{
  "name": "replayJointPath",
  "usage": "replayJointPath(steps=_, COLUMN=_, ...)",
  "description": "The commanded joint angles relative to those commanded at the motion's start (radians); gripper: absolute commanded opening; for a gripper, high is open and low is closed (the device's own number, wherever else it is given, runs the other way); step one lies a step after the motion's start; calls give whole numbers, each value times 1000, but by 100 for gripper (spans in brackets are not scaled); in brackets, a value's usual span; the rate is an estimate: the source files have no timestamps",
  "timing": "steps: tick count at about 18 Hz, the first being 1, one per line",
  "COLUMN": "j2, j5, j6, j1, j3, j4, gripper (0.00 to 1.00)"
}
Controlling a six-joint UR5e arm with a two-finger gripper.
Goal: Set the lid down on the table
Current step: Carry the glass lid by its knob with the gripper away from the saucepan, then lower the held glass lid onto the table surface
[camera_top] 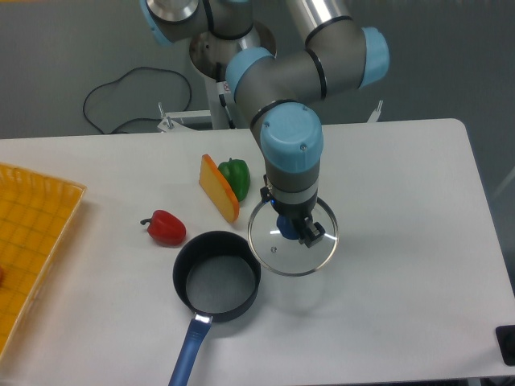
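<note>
The lid (pixel 282 253) is a round glass disc with a thin metal rim, held level just right of the pot and over the white table (pixel 402 241). Its blue knob is gripped from above by my gripper (pixel 294 227), which is shut on it. The arm's wrist hides most of the knob and the lid's far edge. The lid hangs well above the tabletop; a faint shadow lies under it.
A black saucepan (pixel 217 277) with a blue handle stands open just left of the lid. A red pepper (pixel 165 227), a green pepper (pixel 235 175) and an orange wedge (pixel 219 189) lie behind it. A yellow gridded tray (pixel 32 241) sits at the left edge.
</note>
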Motion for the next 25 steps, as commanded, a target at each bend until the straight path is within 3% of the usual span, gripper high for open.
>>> replayJointPath(steps=10, j2=-58, j5=0, j6=6, j1=49, j3=11, j4=44, gripper=51)
replayJointPath(steps=13, j2=-92, j5=0, j6=6, j1=51, j3=8, j4=89, gripper=51)
replayJointPath(steps=23, j2=-137, j5=0, j6=2, j1=52, j3=3, j4=107, gripper=53)
replayJointPath(steps=25, j2=-141, j5=0, j6=2, j1=52, j3=0, j4=132, gripper=53)
